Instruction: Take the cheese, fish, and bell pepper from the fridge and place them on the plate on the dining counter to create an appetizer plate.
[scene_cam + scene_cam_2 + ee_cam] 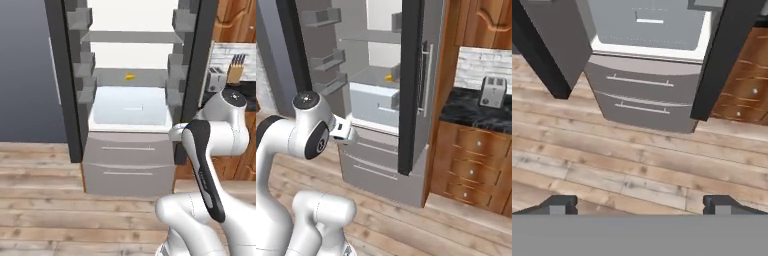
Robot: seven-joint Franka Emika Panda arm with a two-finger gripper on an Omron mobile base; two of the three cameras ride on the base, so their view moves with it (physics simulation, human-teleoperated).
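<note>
The fridge (130, 107) stands open straight ahead, with a white interior, grey shelves and two grey drawers (639, 95) at its foot. The cheese (129, 76) is a small yellow-orange wedge on the middle shelf, at the back above a pale bin; it also shows as the cheese (388, 77) past the dark door edge. My gripper (640, 205) is open with nothing between its fingers. It hangs in front of the fridge, well short of the shelves, and looks down at the drawers and the floor. The fish, bell pepper, plate and dining counter are out of view.
Both dark fridge doors (30, 75) (408, 85) are swung wide on either side. To the right, wood cabinets (471, 165) carry a black top with a toaster (492, 91) and a knife block (235, 70). Wood floor (637, 165) lies before the fridge.
</note>
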